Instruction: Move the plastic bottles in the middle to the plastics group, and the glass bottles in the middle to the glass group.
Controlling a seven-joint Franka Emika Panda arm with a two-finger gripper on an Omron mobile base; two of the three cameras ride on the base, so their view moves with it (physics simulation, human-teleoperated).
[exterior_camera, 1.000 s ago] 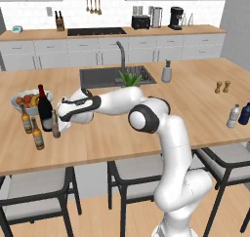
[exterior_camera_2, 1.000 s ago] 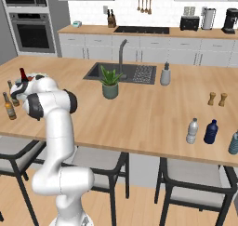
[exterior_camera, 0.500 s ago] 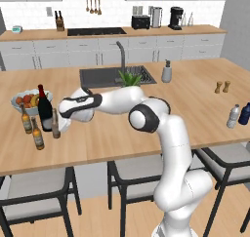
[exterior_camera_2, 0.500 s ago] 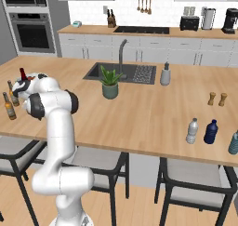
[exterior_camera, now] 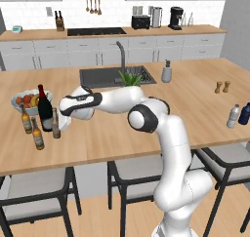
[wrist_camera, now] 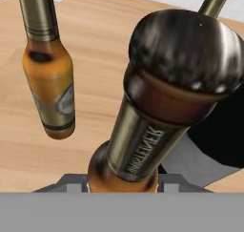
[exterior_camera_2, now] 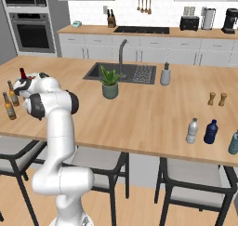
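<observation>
- Two dark finger tips of the gripper (wrist_camera: 123, 181) sit on either side of a brown beer bottle (wrist_camera: 157, 107) at the bottom of the hand view, pinching it low on its neck; the bottle's cap and foil-wrapped neck rise toward the camera.
- From the left base view, the gripper (exterior_camera: 62, 125) hangs over the left end of the wooden island counter (exterior_camera: 146, 128), and the held beer bottle (exterior_camera: 55, 125) stands upright just beside the wine bottle (exterior_camera: 45, 109); whether its base touches the counter I cannot tell.
- The wine bottle, near-black with a red top, stands just in front of a fruit bowl (exterior_camera: 25, 100).
- Two more brown beer bottles with pale labels make up the glass group: one (exterior_camera: 25, 120) to the left of the wine bottle, the other (exterior_camera: 37, 134) nearer the counter's front edge. In the hand view one of them (wrist_camera: 50, 78) stands apart from the held bottle, to its left.
- In the right base view the arm hides most of this cluster; two beer bottles (exterior_camera_2: 8, 107) and the wine bottle's red top (exterior_camera_2: 22, 72) show past it.
- Far across the counter, near its right end, the clear water bottle (exterior_camera_2: 192, 131) stands just beside the dark blue plastic bottle (exterior_camera_2: 210, 132), both upright.
- Behind them, well apart, stand two small wooden shakers (exterior_camera_2: 217, 99).
- A potted plant (exterior_camera_2: 110, 84) sits by the sink (exterior_camera_2: 122, 73) mid-counter.
</observation>
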